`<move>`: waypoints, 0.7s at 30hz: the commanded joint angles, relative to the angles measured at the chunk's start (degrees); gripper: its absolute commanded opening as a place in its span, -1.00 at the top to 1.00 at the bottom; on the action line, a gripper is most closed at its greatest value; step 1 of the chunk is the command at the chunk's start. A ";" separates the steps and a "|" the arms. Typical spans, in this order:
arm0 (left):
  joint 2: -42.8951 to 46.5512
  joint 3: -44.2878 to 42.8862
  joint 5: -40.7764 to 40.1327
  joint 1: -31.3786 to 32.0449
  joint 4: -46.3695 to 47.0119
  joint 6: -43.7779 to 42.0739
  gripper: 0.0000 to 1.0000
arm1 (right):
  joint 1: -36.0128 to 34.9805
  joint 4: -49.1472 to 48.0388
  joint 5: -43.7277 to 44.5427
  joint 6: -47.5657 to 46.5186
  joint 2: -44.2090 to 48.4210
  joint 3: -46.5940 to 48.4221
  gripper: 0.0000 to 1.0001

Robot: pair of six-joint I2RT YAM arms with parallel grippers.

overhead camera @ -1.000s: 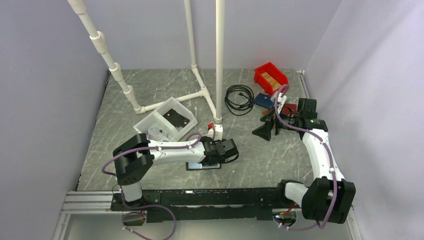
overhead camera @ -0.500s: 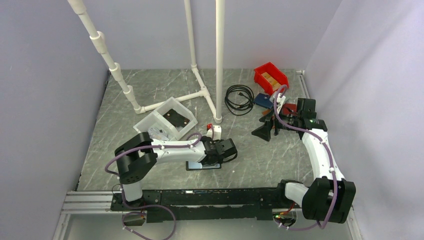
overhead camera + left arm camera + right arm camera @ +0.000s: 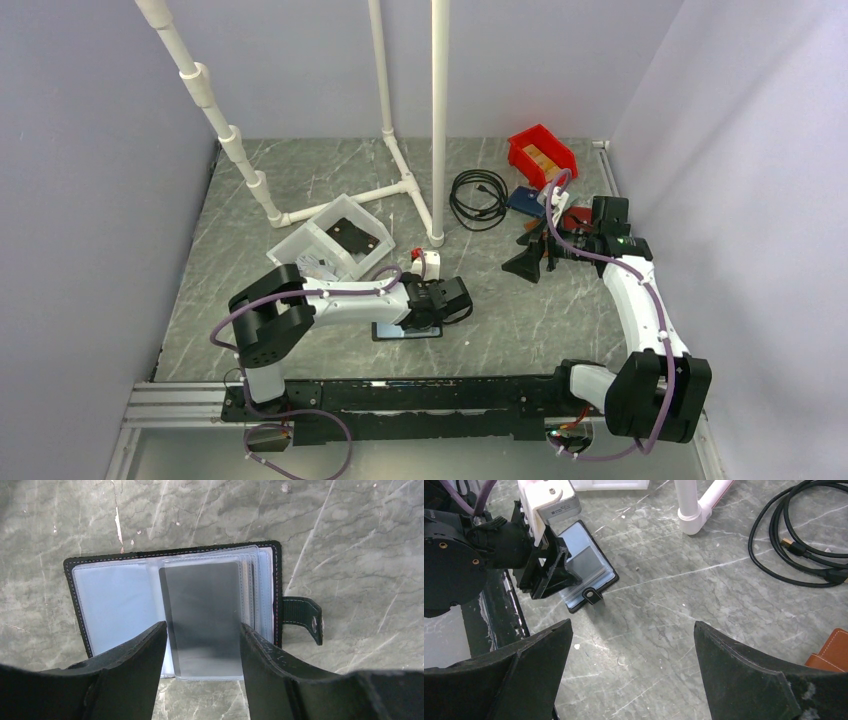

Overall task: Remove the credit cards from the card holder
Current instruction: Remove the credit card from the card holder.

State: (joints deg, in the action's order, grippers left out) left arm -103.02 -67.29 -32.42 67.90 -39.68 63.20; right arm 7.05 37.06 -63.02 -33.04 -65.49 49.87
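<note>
The black card holder [image 3: 75, 567] lies open on the marble table, its strap [image 3: 301, 618] out to the right; from above only its edge [image 3: 405, 334] shows under the left wrist. A greyish credit card [image 3: 202, 610] sits in its right-hand clear sleeve and reaches nearly to the lower edge. My left gripper [image 3: 202, 626] is low over the holder, open, one finger at each long side of that card. From the right wrist, the left gripper [image 3: 551, 575] is seen over the holder [image 3: 609, 582]. My right gripper [image 3: 632, 626] hovers wide open and empty at the right [image 3: 520, 262].
A coiled black cable [image 3: 478, 195], a red bin [image 3: 540, 152] and a dark blue wallet [image 3: 525, 200] lie at the back right. A brown wallet [image 3: 834, 650] is by the right gripper. A white tray [image 3: 335, 240] and white pipe frame [image 3: 438, 120] stand behind the left arm.
The left gripper's jaws have narrowed toward the card's sides, and its wrist has shifted slightly. The right arm has hardly moved.
</note>
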 commanded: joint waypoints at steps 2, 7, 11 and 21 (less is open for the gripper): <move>0.04 1.05 1.13 -0.62 0.59 0.18 -0.21 | -0.28 -0.23 -0.39 -1.52 -0.21 2.27 -0.87; 0.25 1.88 1.37 -1.24 -0.86 1.47 -0.15 | -0.32 -0.14 -0.43 -1.64 -0.15 2.34 -0.88; 2.54 5.29 3.55 -2.92 1.37 2.29 0.06 | -0.34 -0.06 -0.44 -1.65 -0.08 2.42 -0.88; 13.65 15.65 8.33 -6.42 9.54 2.17 0.45 | -0.36 0.38 -0.67 -1.94 0.00 2.60 -0.88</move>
State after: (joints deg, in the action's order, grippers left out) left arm -94.13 -55.77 -27.09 62.83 -32.23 65.19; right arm 6.92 37.28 -62.98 -33.26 -65.65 49.89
